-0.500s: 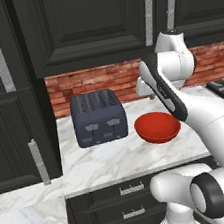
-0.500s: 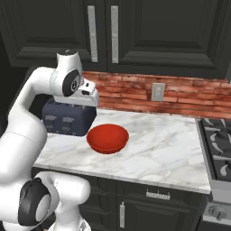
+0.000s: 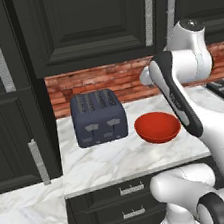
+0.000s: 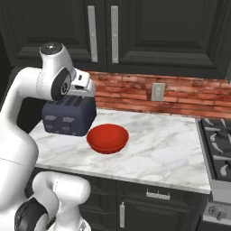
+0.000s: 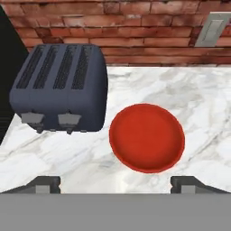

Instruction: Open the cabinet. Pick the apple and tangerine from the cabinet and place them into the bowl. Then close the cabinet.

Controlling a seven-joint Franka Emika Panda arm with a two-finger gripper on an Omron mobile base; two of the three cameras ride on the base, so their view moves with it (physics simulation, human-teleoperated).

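Cabinet [image 4: 135, 31] doors are shut; rigid hinged panels, best taken at a silver handle [image 4: 114, 34]. Gripper [image 5: 115, 182] is spread wide, nothing held.

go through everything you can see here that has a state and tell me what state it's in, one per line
cabinet: both doors shut.
bowl: upright on the counter, empty.
toaster: upright beside the bowl, slots empty, levers up.
gripper: open, holding nothing, above the counter near the bowl.
drawers: shut.
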